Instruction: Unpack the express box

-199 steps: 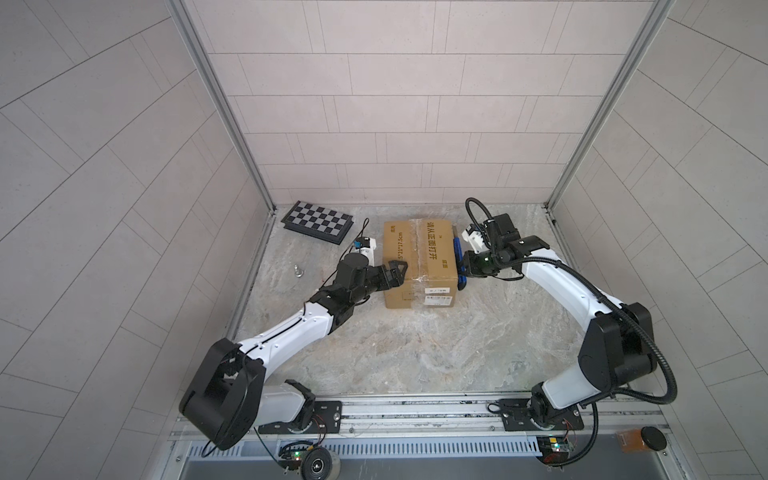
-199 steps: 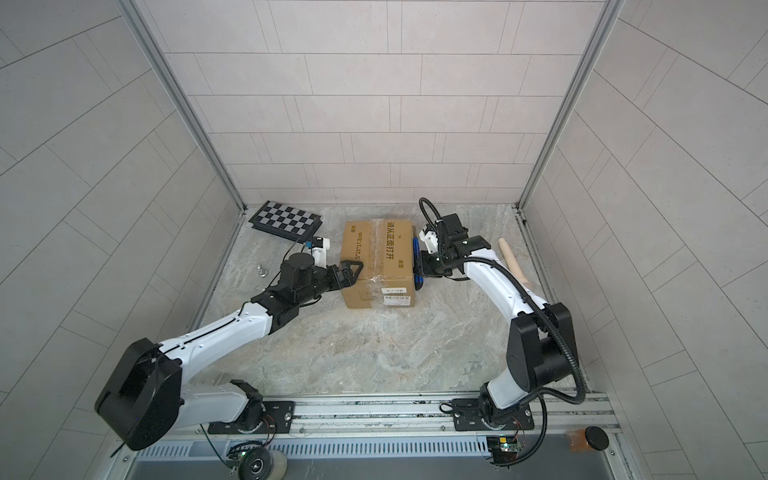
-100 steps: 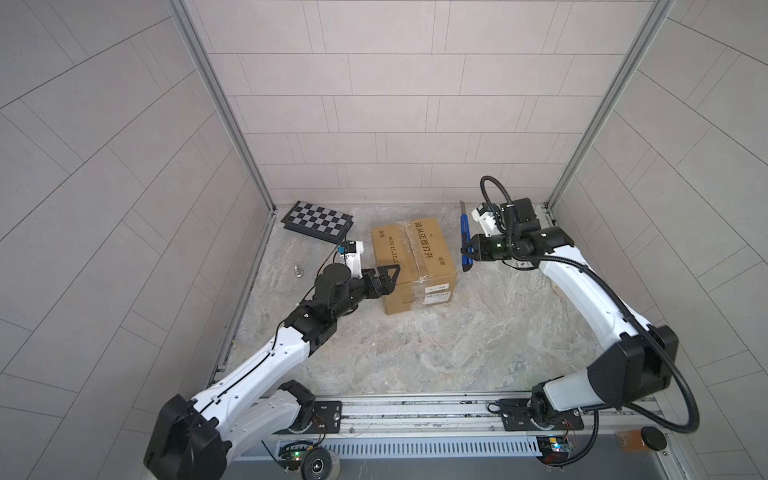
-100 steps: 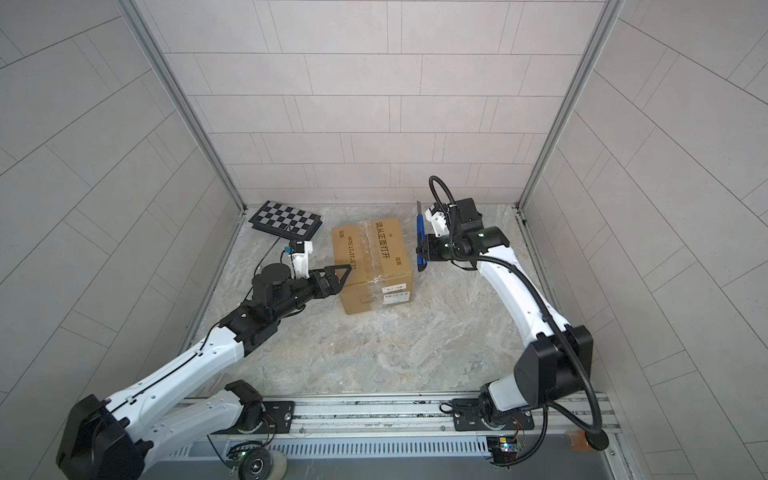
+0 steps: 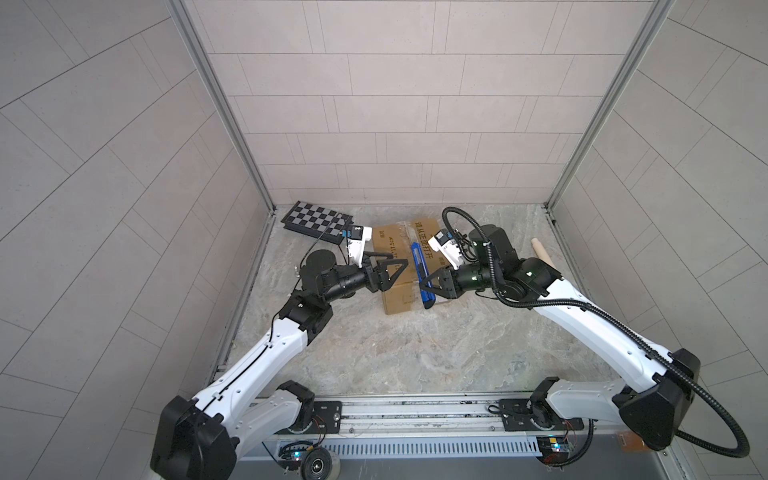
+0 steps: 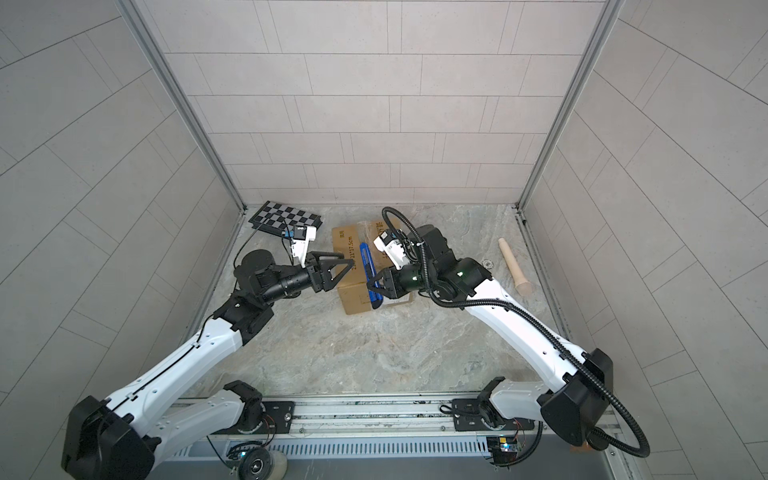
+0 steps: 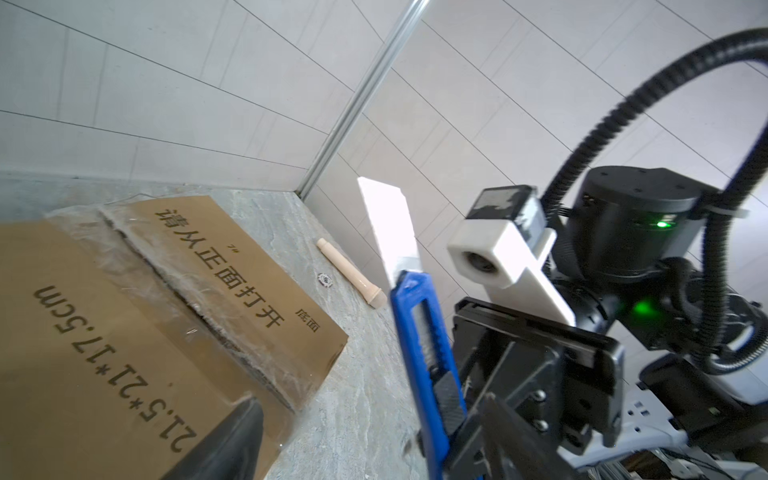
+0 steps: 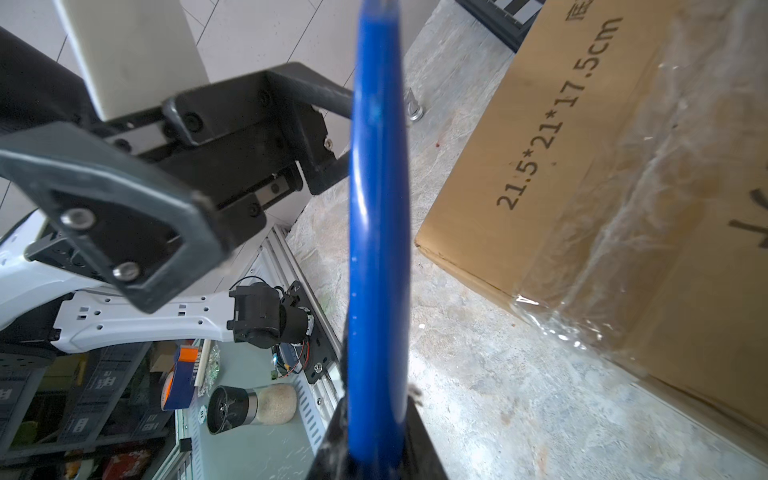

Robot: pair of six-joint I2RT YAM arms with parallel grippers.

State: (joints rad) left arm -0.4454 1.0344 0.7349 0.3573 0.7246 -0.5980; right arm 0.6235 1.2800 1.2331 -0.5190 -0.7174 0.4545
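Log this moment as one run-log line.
left gripper: open, empty, by express box | right gripper: shut on blue utility knife, blade out, off box

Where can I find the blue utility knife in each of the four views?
Top view: blue utility knife at centre, overlapping the express box.
Top view: centre too, over the box.
Left wrist: beside the box, white blade extended.
Right wrist: blue bar through the middle.
Shared landmark: the box's printed size.
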